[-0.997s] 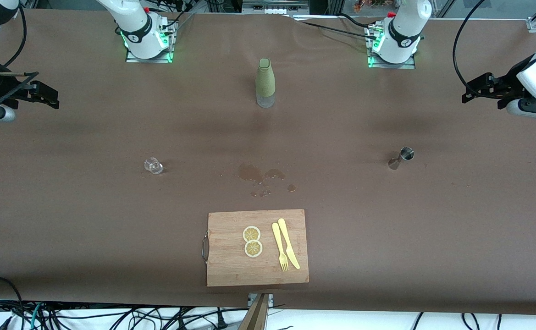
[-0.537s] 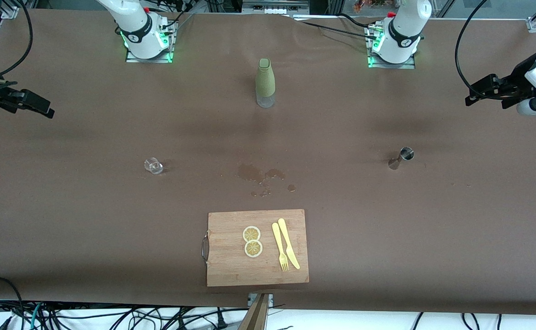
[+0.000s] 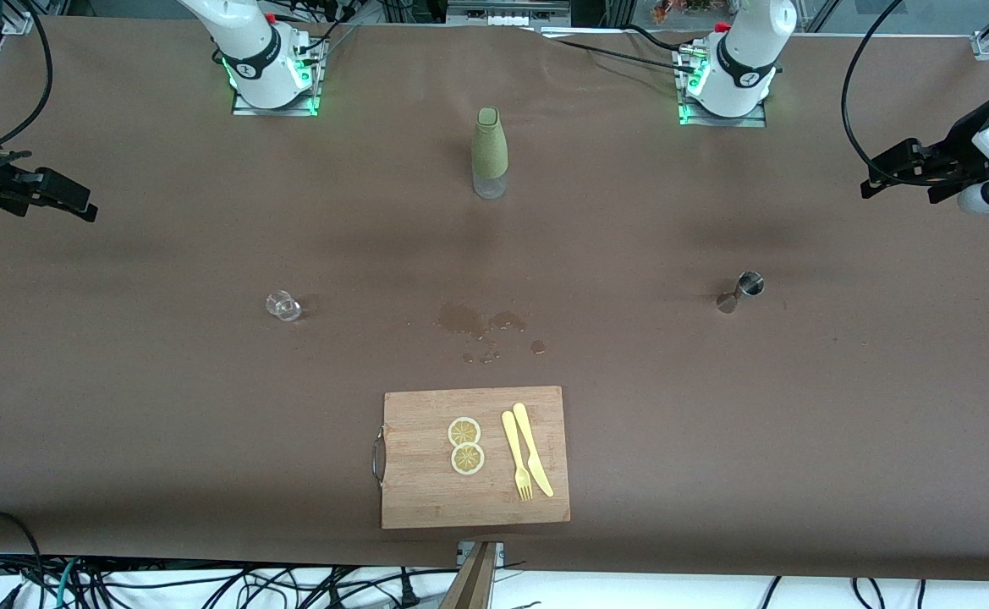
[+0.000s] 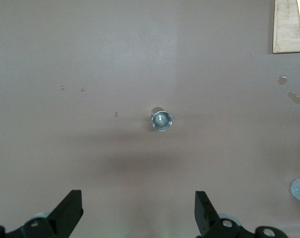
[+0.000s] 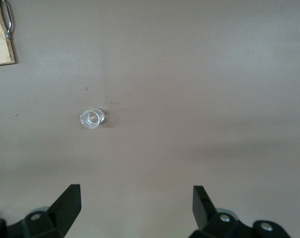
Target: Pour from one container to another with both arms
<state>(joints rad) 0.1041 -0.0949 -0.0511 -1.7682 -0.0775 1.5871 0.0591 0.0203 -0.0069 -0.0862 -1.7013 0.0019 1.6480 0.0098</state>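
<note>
A small steel jigger [image 3: 744, 289] stands on the brown table toward the left arm's end; the left wrist view looks straight down into the jigger [image 4: 161, 119]. A small clear glass [image 3: 283, 305] sits toward the right arm's end and shows in the right wrist view as the glass [image 5: 92, 118]. My left gripper [image 3: 876, 179] hangs open and empty over the table's left-arm end, its fingertips wide apart around the left gripper's centre [image 4: 137, 198]. My right gripper [image 3: 81, 203] hangs open and empty over the right-arm end, seen as the right gripper [image 5: 136, 193].
A green-sleeved bottle [image 3: 489, 152] stands mid-table between the two bases. A wooden cutting board [image 3: 426, 491] near the front edge carries two lemon slices [image 3: 465, 446] and a yellow fork and knife [image 3: 526, 461]. Wet spots [image 3: 484, 326] lie between bottle and board.
The right gripper has drawn slightly outward toward its end of the table; the left one has hardly moved. Most of that happened earlier; in the last half second they barely shifted. The objects have not moved.
</note>
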